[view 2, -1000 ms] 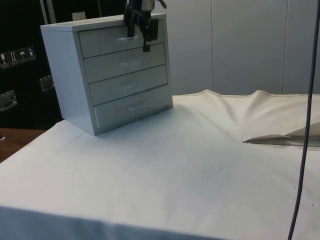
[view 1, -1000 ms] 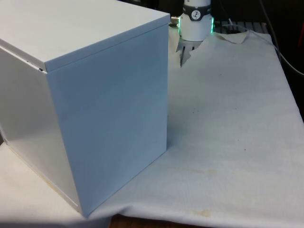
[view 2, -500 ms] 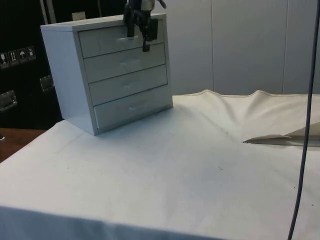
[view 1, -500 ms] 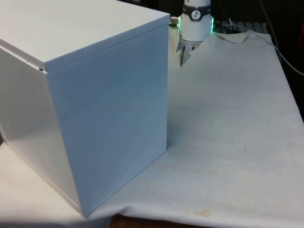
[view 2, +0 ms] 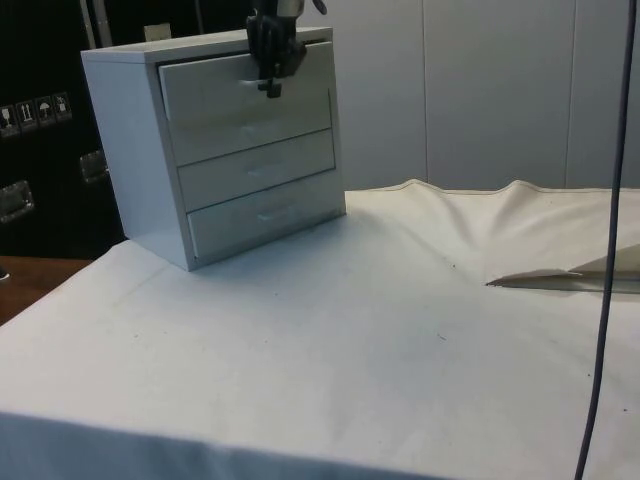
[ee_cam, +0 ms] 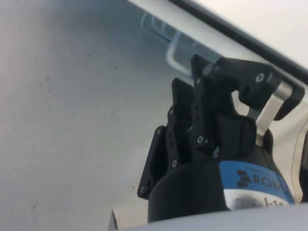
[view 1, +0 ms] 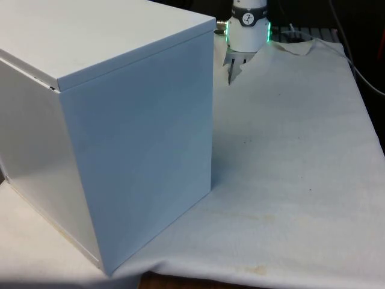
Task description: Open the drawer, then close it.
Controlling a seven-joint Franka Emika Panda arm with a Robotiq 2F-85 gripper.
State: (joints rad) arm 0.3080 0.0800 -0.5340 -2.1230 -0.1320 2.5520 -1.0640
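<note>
A white chest of drawers (view 2: pixel 130 150) stands at the table's far corner, with several drawers stacked in its front. In the front view it turns its blank back and side (view 1: pixel 120 120) to me. The top drawer (view 2: pixel 210 100) stands out a little from the chest's front. My gripper (view 2: pixel 270 80) hangs in front of that drawer, at its handle. In the wrist view the black fingers (ee_cam: pixel 226 82) are closed around the pale bar handle (ee_cam: pixel 174 50); my gripper (ee_cam: pixel 207 79) is shut on it.
The white cloth (view 2: pixel 350 340) lies wide and flat in front of the chest. It rises in folds (view 2: pixel 560 275) at the side view's right, where a dark cable (view 2: pixel 605 300) hangs down. The robot's white base (view 1: pixel 248 27) stands behind the chest.
The fingers have closed on the top drawer's handle. The gripper has shifted a little, and the top drawer's front now stands out from the chest.
</note>
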